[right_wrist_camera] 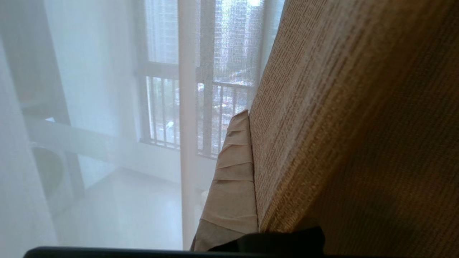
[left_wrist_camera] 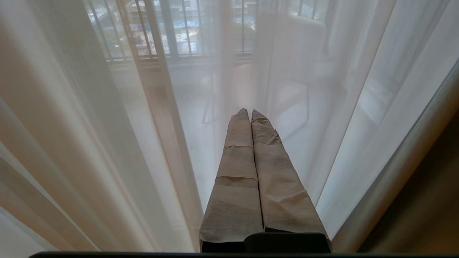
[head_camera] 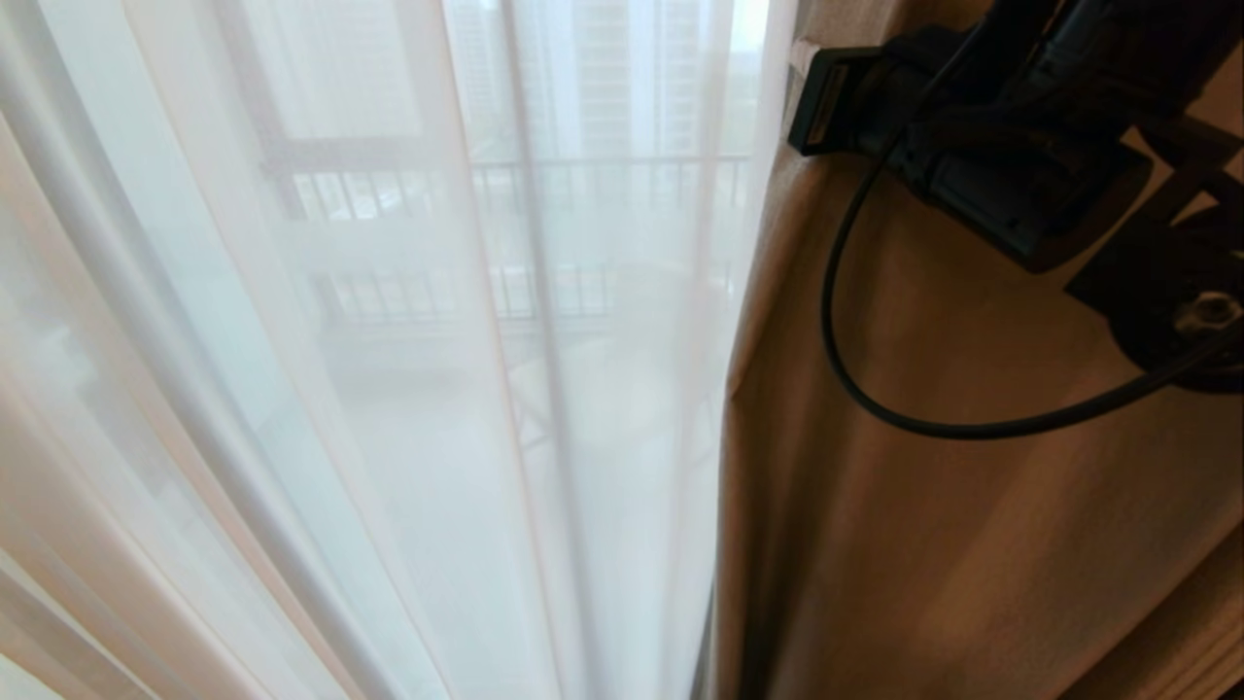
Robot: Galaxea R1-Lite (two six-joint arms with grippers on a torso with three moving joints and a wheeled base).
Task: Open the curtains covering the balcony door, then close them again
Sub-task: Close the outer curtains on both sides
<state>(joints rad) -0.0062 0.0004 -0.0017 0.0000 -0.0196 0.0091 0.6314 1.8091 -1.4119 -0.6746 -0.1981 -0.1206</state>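
A sheer white layer [head_camera: 408, 389] of the curtains fills the left and middle, hanging in soft folds. Through it a barred railing [head_camera: 544, 185] and tall buildings show faintly. On the right hangs the beige-tan drape [head_camera: 972, 544]. The right arm [head_camera: 1030, 146], dark with a looping black cable [head_camera: 855, 369], reaches across the drape's upper part.

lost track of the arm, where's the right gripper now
Head view, upper right: the right gripper is against the tan curtain's edge, beside the sheer curtain.
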